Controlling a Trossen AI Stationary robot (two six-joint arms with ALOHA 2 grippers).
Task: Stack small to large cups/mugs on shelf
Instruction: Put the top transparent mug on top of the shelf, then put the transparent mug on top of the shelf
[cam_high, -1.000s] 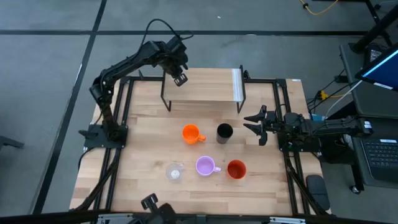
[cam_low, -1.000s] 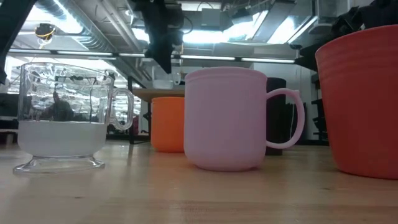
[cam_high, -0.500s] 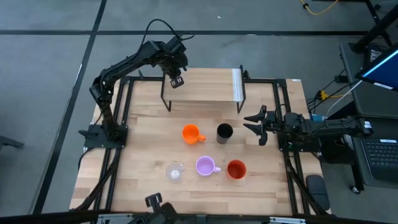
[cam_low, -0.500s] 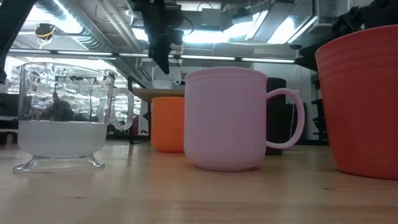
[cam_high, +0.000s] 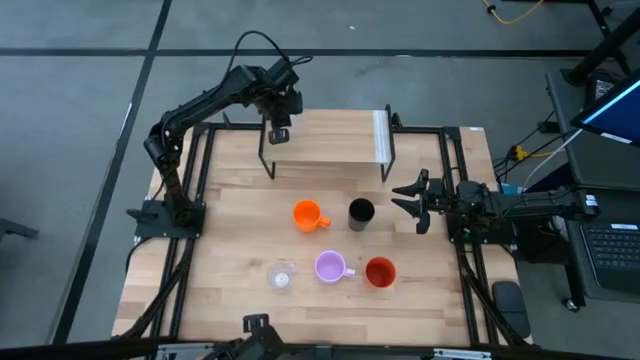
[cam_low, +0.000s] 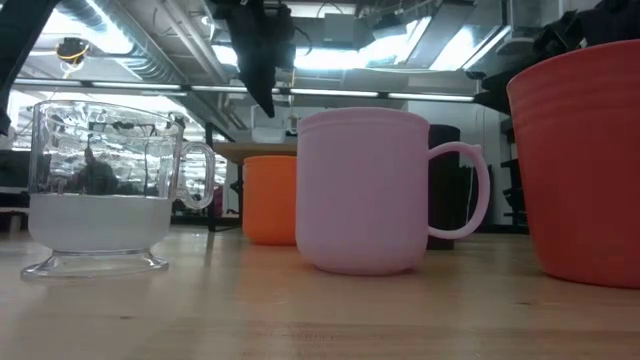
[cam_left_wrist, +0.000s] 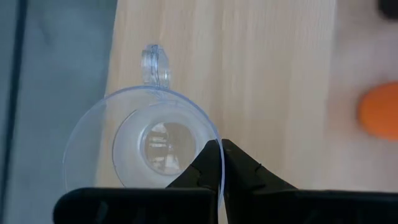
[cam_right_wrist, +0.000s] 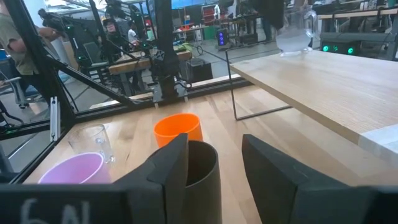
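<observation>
Clear glass cup (cam_left_wrist: 144, 144) is sitting pinched by its rim in the left gripper (cam_high: 277, 132), now moving slightly further over the shelf's (cam_high: 330, 150) left end than a second earlier. Right gripper (cam_high: 411, 199) is waiting unchanged, fingers parted and empty, black cup (cam_high: 361, 212) just beside it.

A light wood counter (cam_high: 240, 230) sits in a black frame on a grey floor (cam_high: 70, 110). To its right stands a desk with a laptop (cam_high: 610, 250); a yellow cable (cam_high: 515, 12) lies far right. People (cam_right_wrist: 15, 43) stand in the room behind.
</observation>
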